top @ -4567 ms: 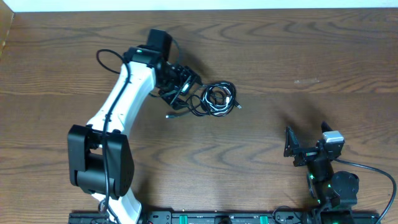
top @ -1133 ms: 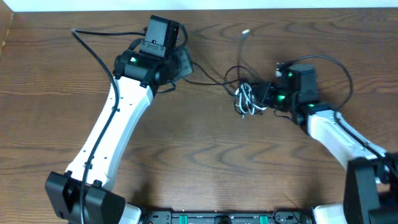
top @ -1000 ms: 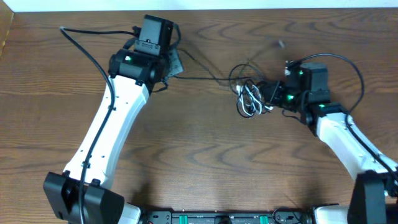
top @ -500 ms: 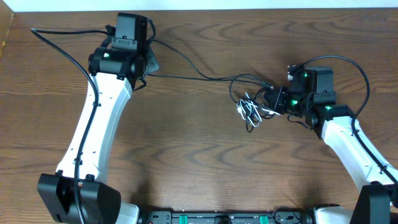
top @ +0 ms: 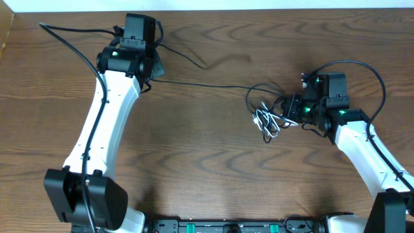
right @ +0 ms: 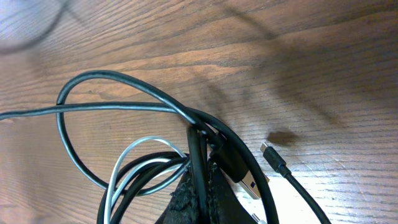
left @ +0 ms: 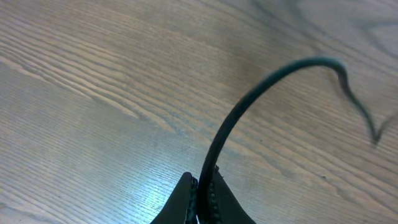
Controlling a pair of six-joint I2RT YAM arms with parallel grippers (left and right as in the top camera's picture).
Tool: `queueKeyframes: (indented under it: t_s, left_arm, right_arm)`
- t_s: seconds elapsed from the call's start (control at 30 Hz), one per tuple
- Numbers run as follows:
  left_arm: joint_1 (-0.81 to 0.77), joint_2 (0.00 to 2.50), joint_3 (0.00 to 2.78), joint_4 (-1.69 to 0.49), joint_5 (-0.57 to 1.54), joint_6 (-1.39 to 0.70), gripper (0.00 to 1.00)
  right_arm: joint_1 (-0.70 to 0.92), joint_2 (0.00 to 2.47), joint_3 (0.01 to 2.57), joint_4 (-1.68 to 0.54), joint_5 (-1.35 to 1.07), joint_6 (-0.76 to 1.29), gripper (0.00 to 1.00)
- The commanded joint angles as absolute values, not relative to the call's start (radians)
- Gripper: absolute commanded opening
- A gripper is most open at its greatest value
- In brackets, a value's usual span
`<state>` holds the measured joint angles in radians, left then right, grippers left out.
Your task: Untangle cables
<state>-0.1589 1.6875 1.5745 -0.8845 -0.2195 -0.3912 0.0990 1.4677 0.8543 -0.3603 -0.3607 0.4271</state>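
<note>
Nothing to read anywhere. No words, numbers, brand names or signs clear enough to make out on the cables (top: 268, 120), on the left arm (top: 107, 123), on the right arm (top: 362, 145), or on the desk (top: 207, 175).

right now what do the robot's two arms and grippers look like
Both the left arm and right arm have long white tubular links with black joint housings and small green lights near the wrists. A thick black lead loops from each wrist. The left gripper and right gripper have black tapered fingers; the right's look rough-textured.
</note>
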Motion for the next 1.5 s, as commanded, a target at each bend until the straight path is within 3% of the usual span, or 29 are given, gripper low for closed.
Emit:
queueKeyframes:
  t_s: [0.0,0.2,0.43,0.7,0.8,1.13,1.47]
  left_arm:
    - [-0.147,1.718,1.563,-0.888,-0.141,-0.357,0.08]
    - [-0.147,1.735,1.563,-0.871,0.352,-0.217,0.08]
    - [-0.147,1.736,1.563,-0.903,0.374,-0.21,0.17]
    - [-0.187,1.74,1.562,-0.911,0.402,-0.209,0.52]
    - [-0.215,1.74,1.562,-0.889,0.483,-0.16,0.58]
    - [-0.292,1.744,1.562,-0.805,0.538,-0.132,0.61]
    - [-0.259,1.744,1.562,-0.77,0.538,-0.135,0.6]
  right_arm:
    - [0.093,1.458,0.871,-0.34,-0.382,0.41,0.01]
    - [0.167,1.459,0.871,-0.294,-0.397,0.431,0.01]
    - [0.183,1.459,0.871,-0.284,-0.371,0.459,0.01]
    - [0.183,1.459,0.871,-0.283,-0.372,0.459,0.01]
    - [0.183,1.459,0.871,-0.284,-0.373,0.459,0.01]
    - [0.149,1.457,0.95,-0.231,-0.57,0.448,0.01]
    - [0.137,1.457,1.341,-0.544,-0.639,0.359,0.01]
